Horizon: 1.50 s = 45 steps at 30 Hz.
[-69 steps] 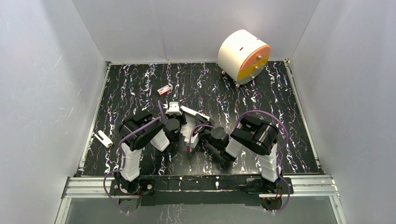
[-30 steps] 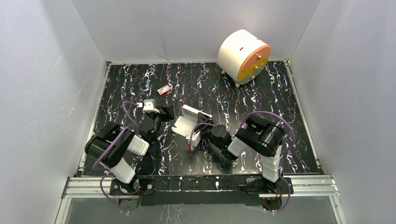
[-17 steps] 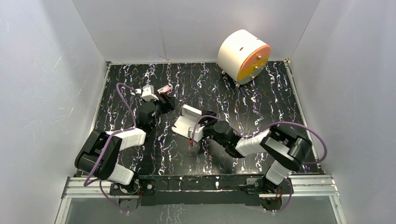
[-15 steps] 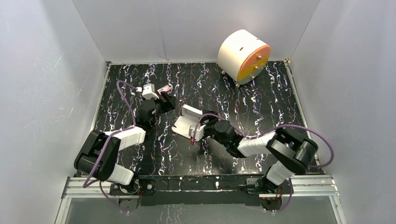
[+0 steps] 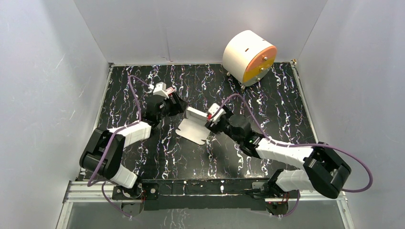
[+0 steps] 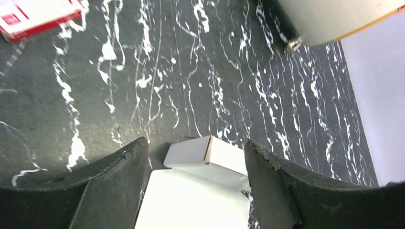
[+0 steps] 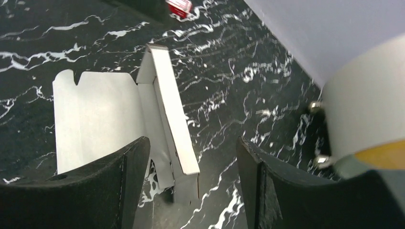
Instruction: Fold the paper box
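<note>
On the black, white-veined table (image 5: pixel 282 119) the white thin-cardboard paper box (image 5: pixel 193 128) is laid out mostly flat, only partly folded. One broad panel with a notched edge is spread on the table. Along its far side a narrow wall is stood up, with a small end flap bent off it. That's best seen from the right wrist, where the whole box (image 7: pixel 95 119) is in shot. From the left wrist only the raised strip and a bit of the flat panel of the box (image 6: pixel 196 200) are caught.

The left gripper (image 5: pixel 176 106) is parked just beside the box's far-left corner, tipped down toward it. Its jaws are spread wide and nothing is pinched. In the wrist view of the left gripper (image 6: pixel 195 142) the raised strip is framed between the fingers, and dark table is seen either side of it.

The right gripper (image 5: pixel 211 124) is set at the box's right end, close to the raised wall. The jaws are wide here too, nothing gripped. From the right gripper (image 7: pixel 192 140) the wall is seen in the gap. Whether the box is touched can't be told from above.

Far right of the box, well apart, a big white cylinder with an orange face (image 5: pixel 248 56) is stood. Beyond the box's far-left corner a tiny red-and-white packet (image 5: pixel 169 89) is half hidden by the left wrist.
</note>
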Motion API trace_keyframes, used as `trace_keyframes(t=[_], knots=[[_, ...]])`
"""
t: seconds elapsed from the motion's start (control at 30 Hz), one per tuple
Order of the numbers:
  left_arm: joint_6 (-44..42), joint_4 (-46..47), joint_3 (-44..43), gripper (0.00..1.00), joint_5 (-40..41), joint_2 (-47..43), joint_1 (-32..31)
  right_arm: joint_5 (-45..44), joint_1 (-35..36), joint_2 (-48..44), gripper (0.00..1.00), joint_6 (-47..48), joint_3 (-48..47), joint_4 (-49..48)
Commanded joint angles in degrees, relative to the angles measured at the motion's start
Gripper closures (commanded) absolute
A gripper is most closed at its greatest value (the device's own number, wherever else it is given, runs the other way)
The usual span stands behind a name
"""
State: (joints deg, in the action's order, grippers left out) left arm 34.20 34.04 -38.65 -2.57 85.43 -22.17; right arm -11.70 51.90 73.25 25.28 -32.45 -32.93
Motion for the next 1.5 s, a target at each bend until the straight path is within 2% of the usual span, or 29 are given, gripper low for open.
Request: trace_keyframes(t=[0.0, 0.13, 0.33, 0.6, 0.67, 0.77, 0.87, 1.0, 1.17, 1.3, 1.47], knots=[[2.0, 0.7, -2.0, 0.29, -7.1, 2.8, 0.5, -0.4, -4.7, -3.8, 0.27, -18.6, 3.1, -3.4], [2.5, 1.7, -2.0, 0.33, -8.4, 4.8, 0.8, 3.7, -9.6, -5.3, 0.29, -26.4, 6.6, -7.8], [2.9, 2.6, -1.5, 0.44, -9.7, 6.1, 1.2, 7.6, -13.5, -3.2, 0.32, -33.0, 11.4, -15.2], [3.3, 2.9, -1.1, 0.61, -9.6, 7.4, 1.7, 10.6, -15.2, 0.6, 0.36, -34.7, 12.5, -18.6], [3.1, 1.8, -1.4, 0.59, -9.3, 6.7, 1.6, 10.9, -15.4, 1.0, 0.37, -34.1, 13.1, -19.5], [2.7, -0.2, -1.5, 0.46, -8.7, 3.8, 1.7, 12.3, -16.1, 1.9, 0.38, -33.5, 14.7, -22.7], [3.1, -2.8, -1.4, 0.4, -7.0, 0.5, 1.6, 14.9, -16.6, 3.6, 0.39, -31.9, 15.2, -25.0], [6.9, -4.2, 0.3, 0.38, -4.2, -4.3, 0.5, 15.7, -17.0, 6.6, 0.4, -31.8, 16.5, -29.3], [11.1, -5.2, 2.6, 0.37, 1.3, -9.0, -4.7, 16.7, -17.5, 11.7, 0.42, -31.5, 17.6, -36.9], [16.4, -0.7, 6.6, 0.37, 5.2, -11.1, -9.3, 16.9, -17.7, 15.5, 0.46, -31.0, 17.8, -42.2], [21.8, 4.4, 8.1, 0.37, 6.3, -9.4, -13.2, 17.7, -17.8, 20.1, 0.5, -30.4, 17.3, -46.5]])
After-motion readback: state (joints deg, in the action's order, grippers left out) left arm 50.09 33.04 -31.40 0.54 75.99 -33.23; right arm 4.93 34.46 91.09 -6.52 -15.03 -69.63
